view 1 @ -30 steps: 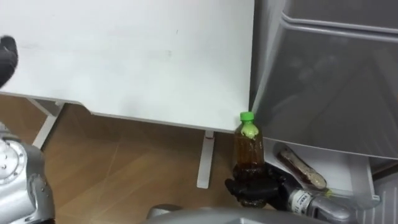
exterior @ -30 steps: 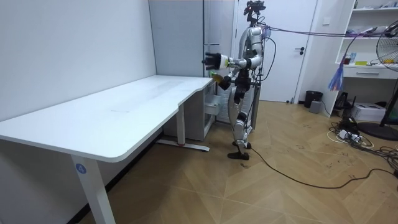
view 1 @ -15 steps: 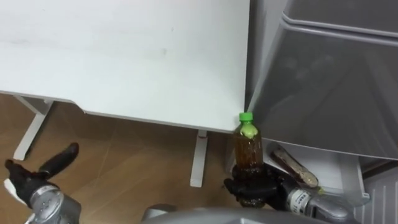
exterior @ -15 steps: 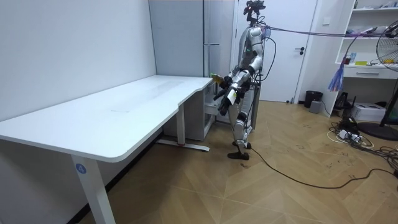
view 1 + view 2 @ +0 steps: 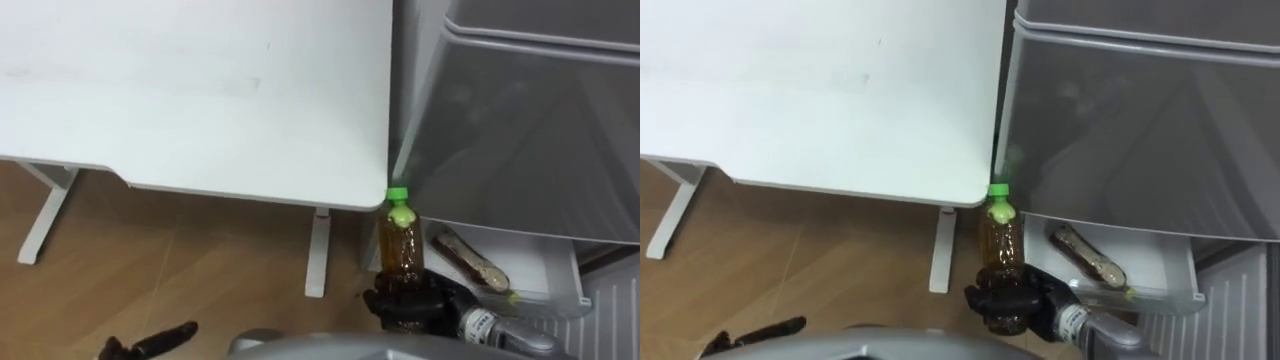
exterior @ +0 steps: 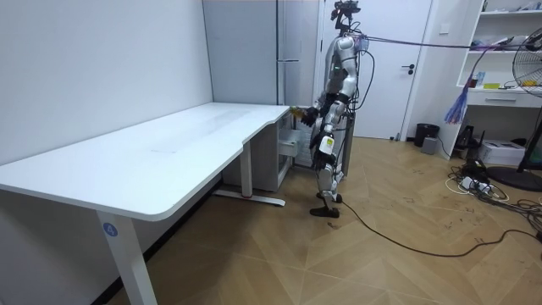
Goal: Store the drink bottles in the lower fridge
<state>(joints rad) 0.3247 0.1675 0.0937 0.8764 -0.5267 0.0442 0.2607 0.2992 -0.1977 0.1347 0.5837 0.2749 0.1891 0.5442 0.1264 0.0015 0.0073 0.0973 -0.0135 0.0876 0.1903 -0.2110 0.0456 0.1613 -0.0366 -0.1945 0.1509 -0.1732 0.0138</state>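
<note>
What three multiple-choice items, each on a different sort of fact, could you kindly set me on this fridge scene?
1. Where does the second bottle lie? A in a sink; B in the open fridge drawer; C on a chair.
2. What colour is the cap of the held bottle? A green; B red; C blue.
3. How is the right hand? A open, empty; B curled on nothing; C shut on the held bottle.
Key: 1 B, it rests inside the pulled-out drawer; 2 A, the cap is bright green; 3 C, the fingers wrap the upright bottle's base.
</note>
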